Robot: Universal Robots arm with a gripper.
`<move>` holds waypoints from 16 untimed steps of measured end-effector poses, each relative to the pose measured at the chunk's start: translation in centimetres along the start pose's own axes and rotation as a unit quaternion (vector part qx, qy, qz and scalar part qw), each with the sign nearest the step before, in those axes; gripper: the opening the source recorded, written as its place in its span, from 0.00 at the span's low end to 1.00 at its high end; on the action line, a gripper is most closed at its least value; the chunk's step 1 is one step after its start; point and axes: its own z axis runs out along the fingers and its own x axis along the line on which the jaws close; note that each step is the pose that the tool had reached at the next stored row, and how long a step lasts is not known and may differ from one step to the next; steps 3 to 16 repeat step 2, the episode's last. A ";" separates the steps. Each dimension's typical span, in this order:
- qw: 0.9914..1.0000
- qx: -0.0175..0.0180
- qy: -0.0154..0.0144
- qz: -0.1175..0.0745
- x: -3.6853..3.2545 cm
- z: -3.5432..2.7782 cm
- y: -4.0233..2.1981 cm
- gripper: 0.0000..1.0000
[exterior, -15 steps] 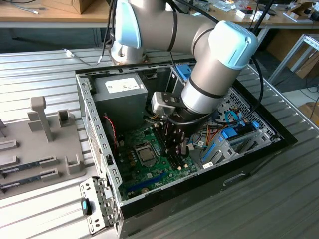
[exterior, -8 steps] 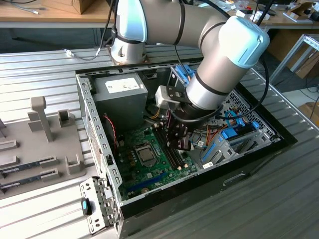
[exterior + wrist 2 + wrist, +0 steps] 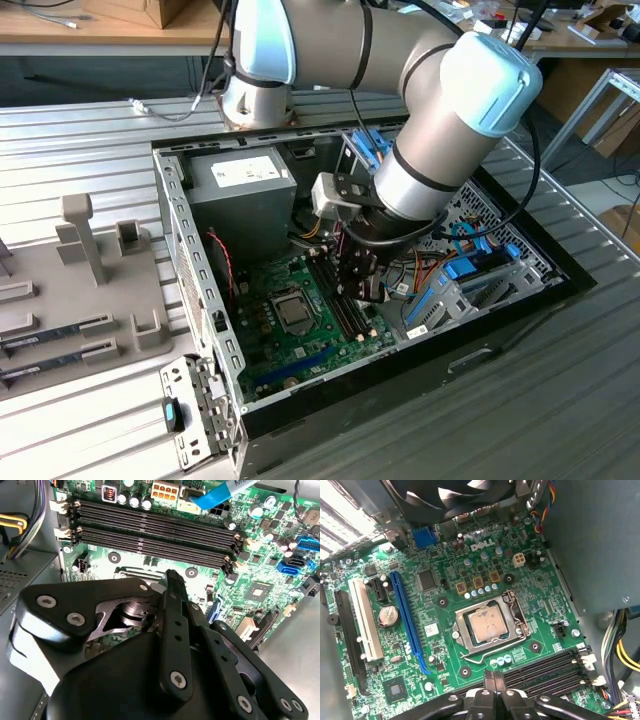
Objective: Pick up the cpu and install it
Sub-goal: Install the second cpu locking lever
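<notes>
The cpu (image 3: 487, 624), a silvery square chip, lies flat in its socket on the green motherboard (image 3: 440, 645), framed by the metal retention bracket. In the exterior view the cpu (image 3: 293, 312) sits near the middle of the board inside the open computer case. My gripper (image 3: 356, 288) hangs above the black memory slots (image 3: 345, 310), just to the exterior view's right of the socket. Its fingertips (image 3: 495, 680) are pressed together with nothing between them. In the second wrist view the gripper (image 3: 172, 580) covers most of the socket.
The power supply (image 3: 240, 190) stands at the back of the case, cable bundles (image 3: 620, 650) and blue drive brackets (image 3: 470, 275) beside the board. A case fan (image 3: 465, 495) overhangs one board edge. A grey fixture tray (image 3: 70, 290) with memory sticks lies at the exterior view's left.
</notes>
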 end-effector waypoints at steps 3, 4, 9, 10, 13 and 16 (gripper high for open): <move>1.000 0.000 -0.001 0.000 0.00 0.00 0.00 0.11; 1.000 0.000 -0.001 0.000 0.00 0.00 0.00 0.11; 1.000 0.000 -0.001 0.000 0.00 0.00 0.00 0.11; 1.000 0.000 -0.001 0.000 0.00 0.00 0.00 0.11; 1.000 0.000 -0.001 0.000 0.00 0.00 0.00 0.11; 1.000 0.000 -0.001 0.000 0.00 0.00 0.00 0.11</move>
